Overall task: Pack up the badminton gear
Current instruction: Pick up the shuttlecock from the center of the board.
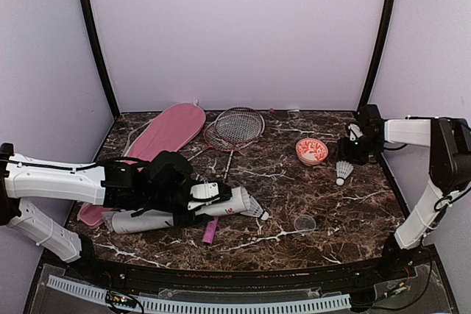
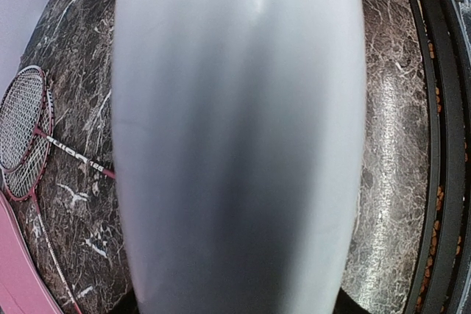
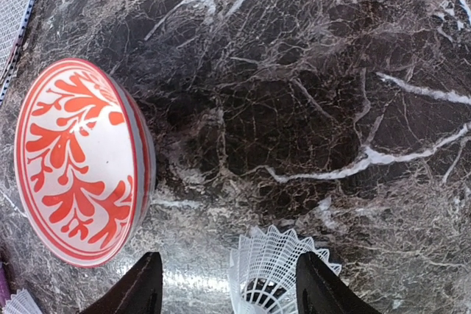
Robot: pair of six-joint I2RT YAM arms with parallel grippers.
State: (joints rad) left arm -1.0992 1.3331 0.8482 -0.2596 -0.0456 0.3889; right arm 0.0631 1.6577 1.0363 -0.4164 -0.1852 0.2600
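Observation:
The white red-logo tube [image 1: 158, 218] lies on its side at the front left. My left gripper [image 1: 193, 200] is shut on it, and the tube fills the left wrist view [image 2: 235, 137]. One shuttlecock [image 1: 255, 210] sits at the tube's right end. Two red-framed rackets [image 1: 235, 129] lie at the back centre beside the pink bag [image 1: 165, 134]. A pink handle [image 1: 211, 231] pokes out below the tube. My right gripper [image 1: 352, 149] is open at the right, and a shuttlecock [image 3: 278, 270] sits between its fingers [image 3: 140, 288].
A red-and-white patterned bowl [image 1: 311, 151] stands just left of my right gripper, and it is close in the right wrist view [image 3: 77, 159]. A small clear lid [image 1: 304, 223] lies at the front right. Black frame posts stand at the back corners.

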